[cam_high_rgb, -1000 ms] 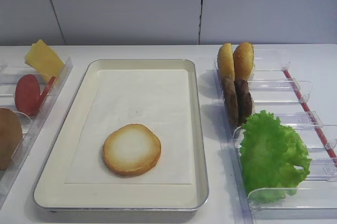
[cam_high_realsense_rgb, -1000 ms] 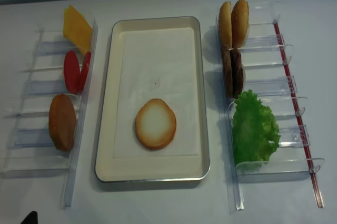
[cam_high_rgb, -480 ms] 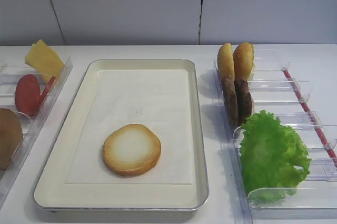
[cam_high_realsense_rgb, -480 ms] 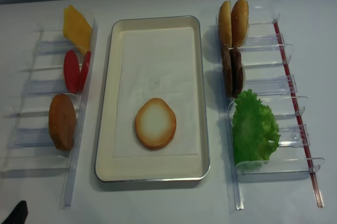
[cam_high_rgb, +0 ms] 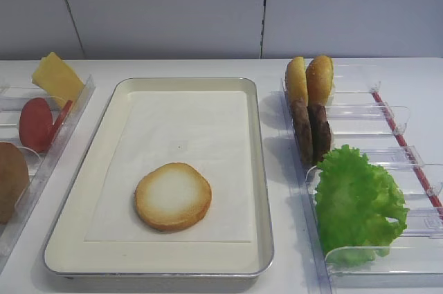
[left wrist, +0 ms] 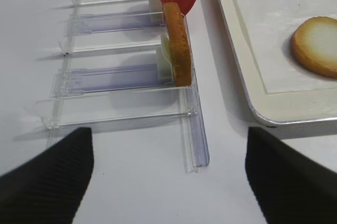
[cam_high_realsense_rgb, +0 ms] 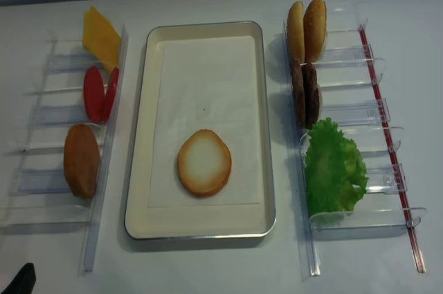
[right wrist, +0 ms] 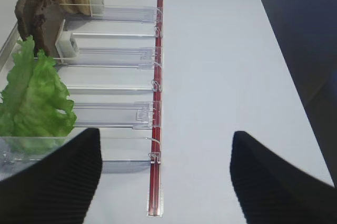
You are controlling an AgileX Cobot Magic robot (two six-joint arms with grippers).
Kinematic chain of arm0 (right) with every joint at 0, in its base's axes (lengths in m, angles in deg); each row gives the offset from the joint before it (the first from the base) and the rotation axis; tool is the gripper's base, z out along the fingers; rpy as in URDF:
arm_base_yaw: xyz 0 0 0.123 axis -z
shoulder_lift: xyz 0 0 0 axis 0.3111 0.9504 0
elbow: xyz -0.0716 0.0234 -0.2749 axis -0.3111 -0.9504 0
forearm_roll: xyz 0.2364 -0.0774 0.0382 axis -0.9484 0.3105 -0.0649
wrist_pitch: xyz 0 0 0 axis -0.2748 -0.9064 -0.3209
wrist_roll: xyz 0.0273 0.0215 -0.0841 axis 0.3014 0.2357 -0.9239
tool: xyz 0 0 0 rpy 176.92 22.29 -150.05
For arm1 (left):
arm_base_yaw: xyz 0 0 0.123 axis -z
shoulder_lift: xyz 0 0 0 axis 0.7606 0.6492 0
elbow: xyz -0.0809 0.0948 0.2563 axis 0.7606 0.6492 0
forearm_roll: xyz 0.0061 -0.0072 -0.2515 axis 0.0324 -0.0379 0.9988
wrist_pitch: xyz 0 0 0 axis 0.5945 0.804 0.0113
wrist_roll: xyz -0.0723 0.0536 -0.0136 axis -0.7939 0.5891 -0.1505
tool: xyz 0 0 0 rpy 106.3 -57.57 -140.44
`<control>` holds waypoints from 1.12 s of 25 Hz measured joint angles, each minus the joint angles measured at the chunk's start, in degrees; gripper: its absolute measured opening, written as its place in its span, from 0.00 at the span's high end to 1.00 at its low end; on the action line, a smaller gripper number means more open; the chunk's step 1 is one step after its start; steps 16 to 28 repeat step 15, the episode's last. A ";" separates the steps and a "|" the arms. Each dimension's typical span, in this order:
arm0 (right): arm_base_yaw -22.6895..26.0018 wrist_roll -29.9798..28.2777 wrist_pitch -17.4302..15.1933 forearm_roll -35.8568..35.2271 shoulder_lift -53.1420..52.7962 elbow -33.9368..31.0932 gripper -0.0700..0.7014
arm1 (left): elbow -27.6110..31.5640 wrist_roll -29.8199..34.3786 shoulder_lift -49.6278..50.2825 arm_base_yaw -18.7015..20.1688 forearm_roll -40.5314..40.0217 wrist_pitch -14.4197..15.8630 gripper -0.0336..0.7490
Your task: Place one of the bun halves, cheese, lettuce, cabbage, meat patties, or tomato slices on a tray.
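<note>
Lying flat, pale face up, on tray [cam_high_rgb: 257, 169] liner near front: bun half [cam_high_rgb: 173, 196]. Standing on edge in side racks: cheese [cam_high_rgb: 57, 77], tomato slices [cam_high_rgb: 36, 123], patties [cam_high_rgb: 311, 131], lettuce [cam_high_rgb: 356, 204].

Room over the tray, crowding along both racks

I am seeing the far part of the tray [cam_high_realsense_rgb: 201, 66] lying bare, with only the bun half [cam_high_realsense_rgb: 204, 162] sitting flat near its close end, so I am finding open passage from above there. The left holder [cam_high_realsense_rgb: 104, 190] is standing just beside the tray, carrying cheese [cam_high_realsense_rgb: 100, 34], tomato slices [cam_high_realsense_rgb: 97, 93] and a brown bun [cam_high_realsense_rgb: 82, 160] on edge. The right holder [cam_high_realsense_rgb: 387, 135] is carrying upright buns [cam_high_realsense_rgb: 308, 30], meat patties [cam_high_realsense_rgb: 305, 95] and lettuce [cam_high_realsense_rgb: 334, 169]; bare table [cam_high_realsense_rgb: 422, 66] is lying beyond it.
</note>
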 joint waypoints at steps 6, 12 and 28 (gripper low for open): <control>0.00 0.00 0.00 0.00 0.00 0.00 0.20 | 0.00 0.00 0.00 0.00 0.00 0.00 0.25; 0.00 0.00 0.00 0.00 0.00 0.00 0.20 | 0.00 0.00 0.00 0.00 0.00 0.00 0.25; 0.00 0.00 0.00 0.00 0.00 0.00 0.20 | 0.00 0.00 0.00 0.00 0.00 0.00 0.25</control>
